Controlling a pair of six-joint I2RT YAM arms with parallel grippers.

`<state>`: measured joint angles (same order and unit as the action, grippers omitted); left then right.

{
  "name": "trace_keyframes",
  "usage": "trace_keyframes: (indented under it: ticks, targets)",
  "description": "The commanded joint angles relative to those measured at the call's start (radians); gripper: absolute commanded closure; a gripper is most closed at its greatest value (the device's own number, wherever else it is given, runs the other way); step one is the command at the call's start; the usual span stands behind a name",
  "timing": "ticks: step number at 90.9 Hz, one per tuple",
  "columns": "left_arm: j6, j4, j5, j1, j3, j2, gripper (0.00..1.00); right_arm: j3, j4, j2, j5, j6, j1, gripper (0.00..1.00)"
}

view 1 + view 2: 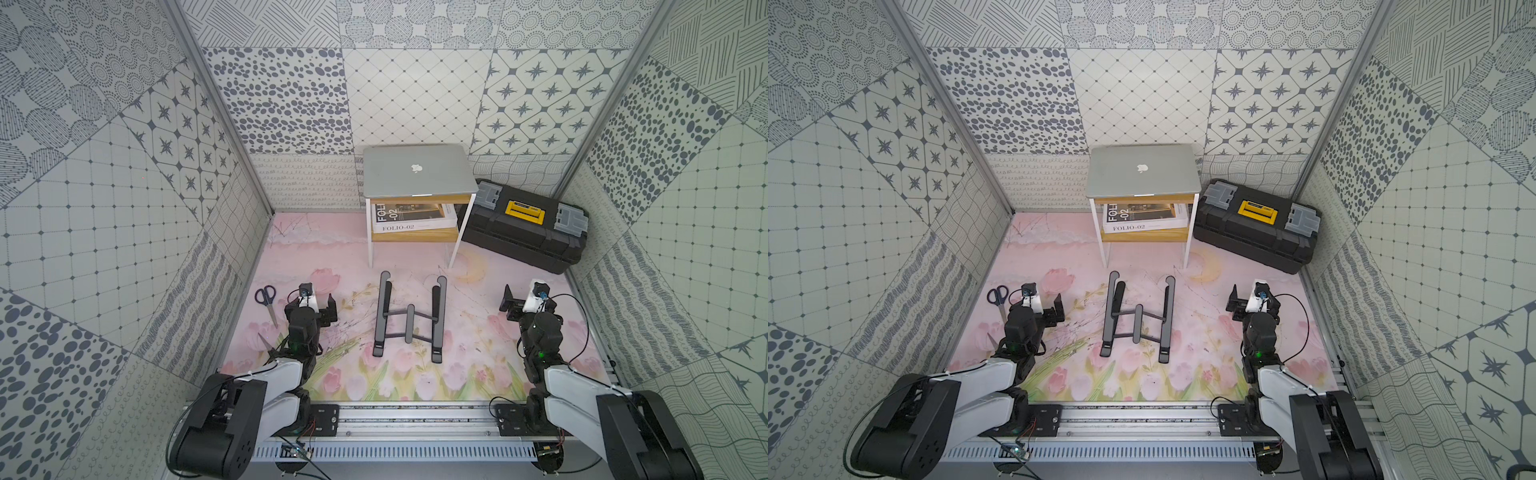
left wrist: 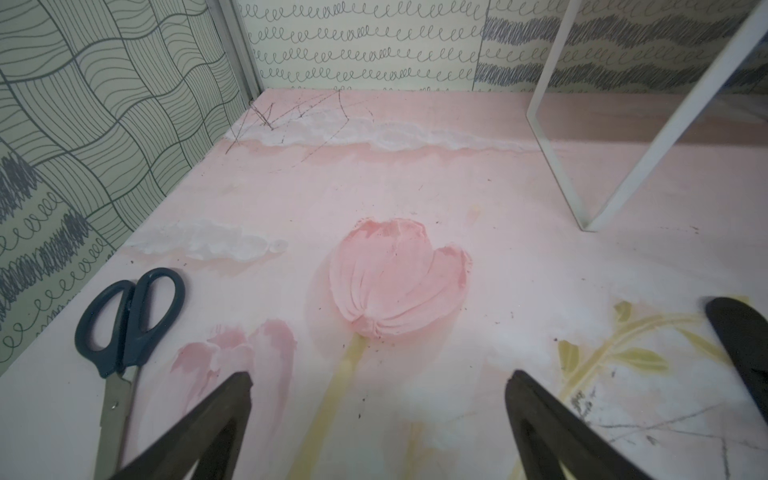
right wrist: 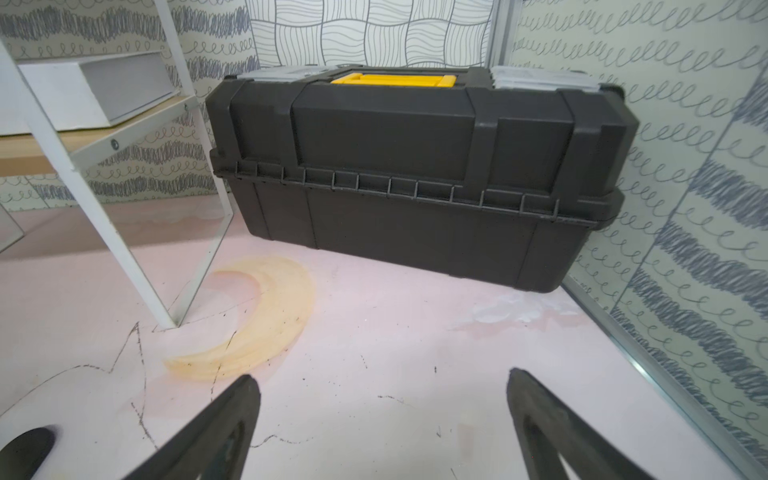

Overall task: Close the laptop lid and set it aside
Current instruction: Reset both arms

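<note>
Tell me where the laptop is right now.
In both top views the laptop lies closed on top of the shelf at the back, centre, with the toolbox to its right and the stand on the mat in front.

Two near-equal high views down over the whole mat [image 1: 324, 253]; each wrist view low, forward, close above it.

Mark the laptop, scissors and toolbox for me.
laptop [image 1: 419, 176], in a top view, middle of its silver top face.
scissors [image 2: 111, 365], left wrist view, where the blue handles join.
toolbox [image 3: 415, 137], right wrist view, black lid's front face.
</note>
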<state>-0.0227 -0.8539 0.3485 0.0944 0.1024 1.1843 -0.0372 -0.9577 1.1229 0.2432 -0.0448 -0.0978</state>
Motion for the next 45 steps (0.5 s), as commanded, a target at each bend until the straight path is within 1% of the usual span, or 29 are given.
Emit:
trace_keyframes:
  ticks: [1,10,16,22,28,33,40,45]
  targets:
    - [0.042,-0.225,-0.073,-0.026,0.005,0.049,0.01,-0.030,-0.243,0.099,-0.069,0.017,0.006,0.03]
    - [0.053,-0.218,-0.103,-0.027,0.017,0.074,0.01,-0.040,-0.344,0.208,-0.079,0.023,0.011,0.03]
    - [0.050,-0.215,-0.129,-0.026,0.018,0.083,0.01,-0.040,-0.380,0.268,-0.109,0.030,0.012,0.03]
    - [0.048,-0.197,-0.156,-0.026,0.022,0.072,0.01,-0.038,-0.431,0.322,-0.140,0.038,0.013,0.03]
    - [0.026,-0.165,-0.170,-0.027,0.027,0.059,0.01,-0.043,-0.440,0.352,-0.165,0.046,0.013,0.03]
    - [-0.009,-0.223,-0.221,-0.032,0.011,0.073,0.01,-0.046,-0.440,0.359,-0.173,0.049,0.013,0.03]
    - [-0.006,-0.318,-0.330,-0.033,0.004,0.138,0.01,-0.046,-0.440,0.361,-0.161,0.046,0.013,0.03]
    - [0.006,-0.333,-0.353,-0.033,0.027,0.192,0.01,-0.047,-0.440,0.362,-0.157,0.045,0.013,0.03]
